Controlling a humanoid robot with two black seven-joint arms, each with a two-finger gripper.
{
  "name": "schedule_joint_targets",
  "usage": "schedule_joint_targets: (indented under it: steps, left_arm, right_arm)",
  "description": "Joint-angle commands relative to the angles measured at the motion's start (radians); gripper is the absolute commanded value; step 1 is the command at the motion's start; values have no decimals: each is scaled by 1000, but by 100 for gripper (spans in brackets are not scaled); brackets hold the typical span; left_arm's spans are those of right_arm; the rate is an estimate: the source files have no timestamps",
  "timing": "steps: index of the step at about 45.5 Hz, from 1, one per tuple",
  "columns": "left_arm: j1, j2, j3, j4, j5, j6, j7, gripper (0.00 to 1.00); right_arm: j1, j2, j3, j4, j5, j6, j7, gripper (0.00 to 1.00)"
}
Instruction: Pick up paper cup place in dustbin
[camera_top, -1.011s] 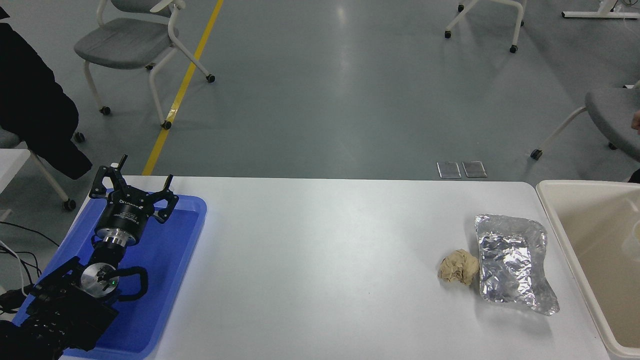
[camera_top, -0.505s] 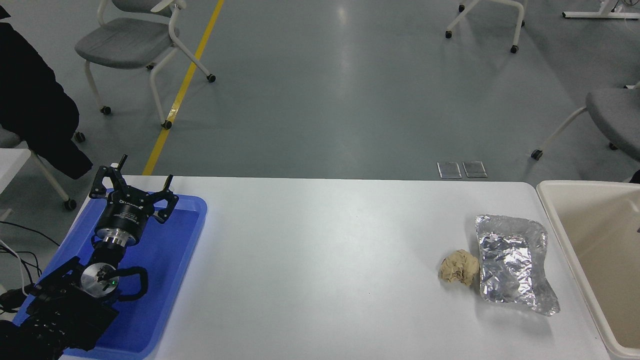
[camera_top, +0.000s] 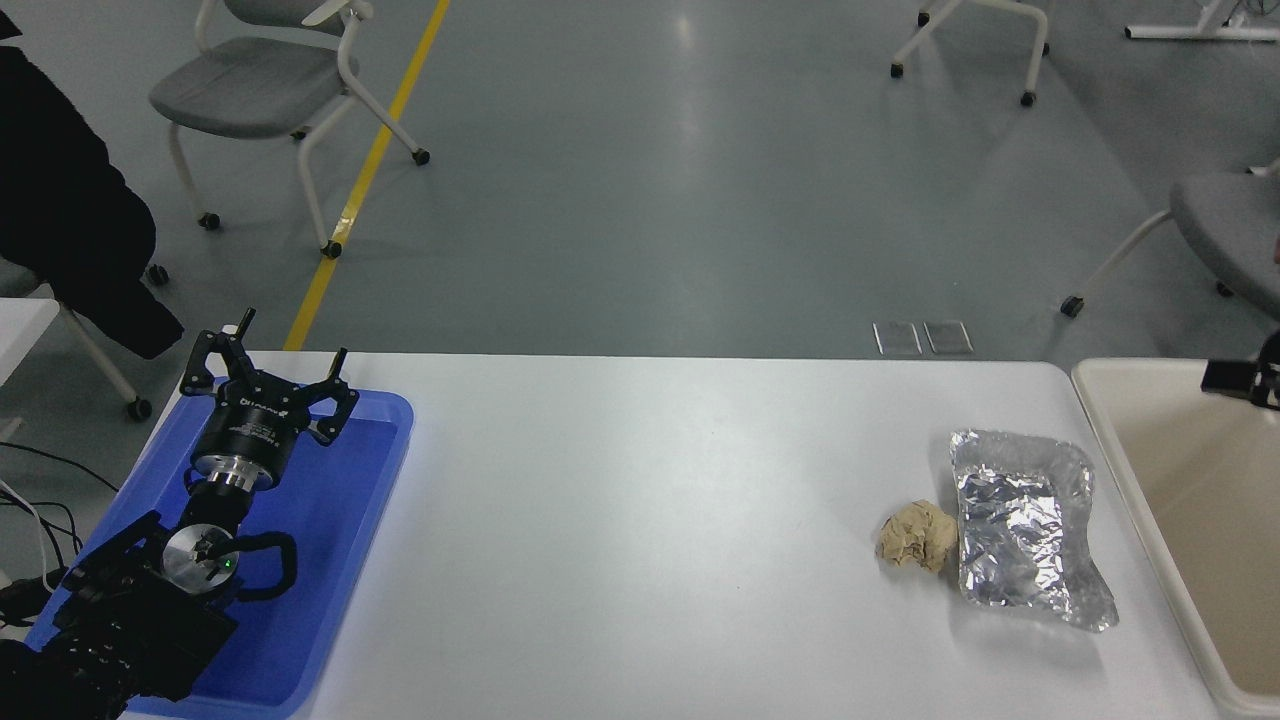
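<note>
Since half a second ago, my right claw (camera_top: 1245, 378) has edged in at three o'clock over the cream, thick-rimmed dustbin (camera_top: 1110, 440); cropped, perhaps a fingertip, its spread unreadable. Left claw (camera_top: 265, 362) splayed, empty, at eight o'clock.

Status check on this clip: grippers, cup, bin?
Left gripper parked open over blue tray. Right arm tip barely visible above dustbin. Paper cup not visible.
</note>
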Motion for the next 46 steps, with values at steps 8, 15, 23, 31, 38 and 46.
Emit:
schedule_joint_targets:
  steps: [8, 15, 23, 31, 38, 46]
  left_arm:
    - [0, 0, 0, 1, 0, 0, 1, 100]
    - [0, 0, 0, 1, 0, 0, 1, 100]
    - [2, 0, 0, 1, 0, 0, 1, 100]
    - [3, 0, 0, 1, 0, 0, 1, 100]
    - [3, 1, 0, 1, 0, 0, -1, 100]
    - [3, 1, 0, 1, 0, 0, -1, 100]
  right_arm:
    - [573, 117, -390, 427, 30, 179, 4, 100]
    - [682, 222, -428, 501, 166, 239, 4, 100]
    - [772, 341, -422, 538, 343, 329, 4, 100]
    - [815, 435, -401, 536, 446, 401, 4, 100]
    - [851, 530, -399, 533, 518, 429, 4, 100]
    - [901, 611, -405, 535, 621, 467, 2, 100]
